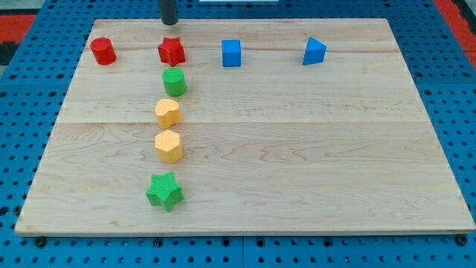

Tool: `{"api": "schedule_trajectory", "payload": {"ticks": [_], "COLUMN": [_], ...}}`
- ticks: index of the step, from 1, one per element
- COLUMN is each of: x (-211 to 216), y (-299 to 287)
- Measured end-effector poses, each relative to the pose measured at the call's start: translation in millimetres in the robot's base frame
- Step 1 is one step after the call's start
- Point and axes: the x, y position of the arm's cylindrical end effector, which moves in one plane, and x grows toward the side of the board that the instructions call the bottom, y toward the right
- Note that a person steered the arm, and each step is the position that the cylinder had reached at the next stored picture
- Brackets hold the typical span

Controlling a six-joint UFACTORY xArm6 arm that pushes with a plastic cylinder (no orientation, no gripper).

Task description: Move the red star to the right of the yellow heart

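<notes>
The red star [171,50] lies near the view's top, left of centre, on the wooden board [297,149]. The yellow heart [168,113] lies below it, with a green cylinder [174,82] between the two. My tip [169,21] is at the board's top edge, just above the red star and apart from it.
A red cylinder [103,51] lies at the top left. A blue cube [231,53] and a blue triangular block [314,51] lie to the star's right. A yellow hexagon [169,146] and a green star [164,190] lie below the heart.
</notes>
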Motion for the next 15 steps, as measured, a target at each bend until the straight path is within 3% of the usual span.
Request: {"api": "schedule_trajectory", "payload": {"ticks": [7,8,10,13,15], "x": [5.2,22.6,141.7,40.9,70.9], "y": [39.9,48.5,55.3,42.4,-3.1]}}
